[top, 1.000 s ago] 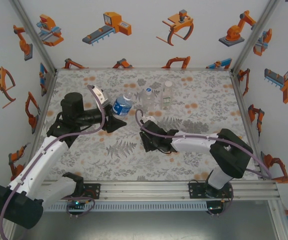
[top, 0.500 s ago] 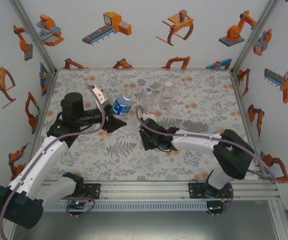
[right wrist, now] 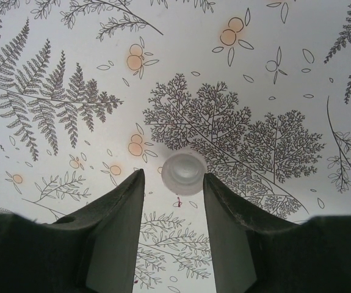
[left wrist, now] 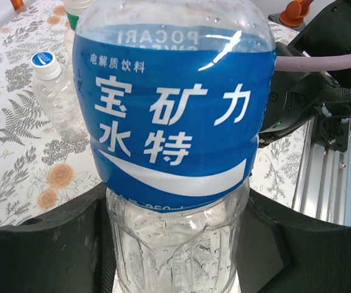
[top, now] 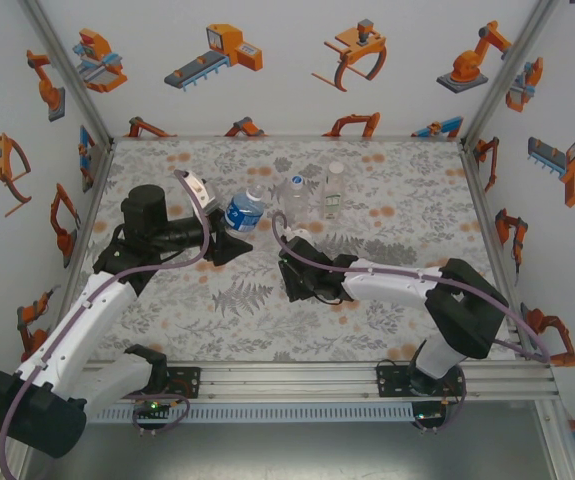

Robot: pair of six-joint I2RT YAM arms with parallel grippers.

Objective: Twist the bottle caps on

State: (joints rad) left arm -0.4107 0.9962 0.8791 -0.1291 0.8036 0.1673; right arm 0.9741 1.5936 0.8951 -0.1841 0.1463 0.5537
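while the left gripper (left wrist: 175,250) is clamped round the lower body of the blue-labelled bottle (left wrist: 175,116), to the left of the other two, the right gripper (right wrist: 173,178) points down at the floral table (right wrist: 273,73) with its jaws a narrow way apart. a loose white cap (right wrist: 183,174) lies flat on the table just at their tips, in the gap but not pinched, with a sliver of space on each side. so the job looks partway at best: the plain bottle (left wrist: 56,97) stands with a blue-topped cap (left wrist: 43,59) on its neck, the green-white bottle (top: 334,190) stands beside it, its top too small to judge, and whether the held bottle is capped i cannot tell. by my reading, this white cap has yet to be picked up, carried to a neck and twisted on.
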